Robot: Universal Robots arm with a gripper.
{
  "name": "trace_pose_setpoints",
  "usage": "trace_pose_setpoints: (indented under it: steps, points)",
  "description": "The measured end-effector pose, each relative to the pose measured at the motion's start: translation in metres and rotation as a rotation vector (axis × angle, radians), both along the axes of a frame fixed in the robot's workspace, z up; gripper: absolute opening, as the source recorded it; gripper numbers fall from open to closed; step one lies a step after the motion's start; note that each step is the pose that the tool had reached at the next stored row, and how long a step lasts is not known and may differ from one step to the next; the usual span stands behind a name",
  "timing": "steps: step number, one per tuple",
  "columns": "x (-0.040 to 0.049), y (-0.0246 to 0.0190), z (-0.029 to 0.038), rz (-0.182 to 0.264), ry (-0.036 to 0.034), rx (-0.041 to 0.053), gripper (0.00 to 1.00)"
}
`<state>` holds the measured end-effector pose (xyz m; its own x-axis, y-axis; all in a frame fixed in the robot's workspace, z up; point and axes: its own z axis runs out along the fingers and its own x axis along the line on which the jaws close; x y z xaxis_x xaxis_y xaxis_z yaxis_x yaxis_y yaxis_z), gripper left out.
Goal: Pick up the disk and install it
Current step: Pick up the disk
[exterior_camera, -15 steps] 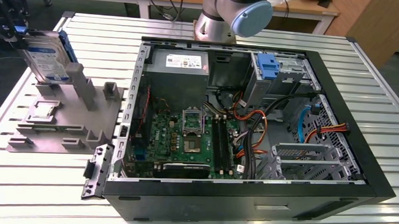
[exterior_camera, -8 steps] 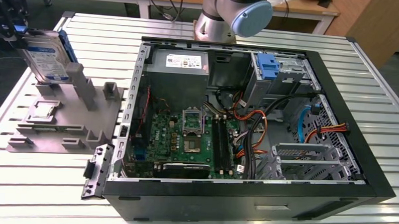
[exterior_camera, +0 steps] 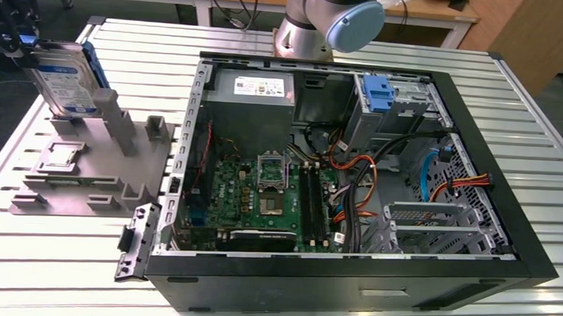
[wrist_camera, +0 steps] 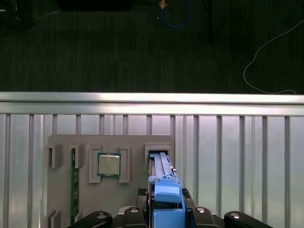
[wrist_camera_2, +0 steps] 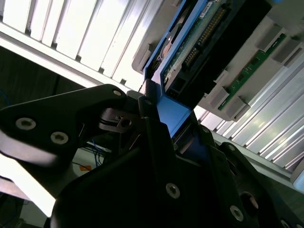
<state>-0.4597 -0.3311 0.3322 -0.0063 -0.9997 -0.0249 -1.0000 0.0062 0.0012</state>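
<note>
**Disk on edge at its holder, gripped at the top**

The disk (exterior_camera: 67, 80) stands upright on edge at the exterior view's left. Its silver-grey face carries a white-and-blue label, and a bright blue frame runs along its edges. Its lower end meets a slot in the grey holder (exterior_camera: 84, 172). The gripper (wrist_camera: 167, 211) clamps the blue frame at its upper end. The second wrist view shows its circuit-board side.
</note>
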Motion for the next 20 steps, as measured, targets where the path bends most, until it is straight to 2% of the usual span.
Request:
trace_pose_setpoints:
  steps: [11, 20]
  points:
    - [0.0000, 0.0000, 0.0014, 0.000, 0.0001, -0.0001, 0.36]
    - [0.0000, 0.0000, 0.0085, 0.000, 0.0001, -0.0001, 0.36]
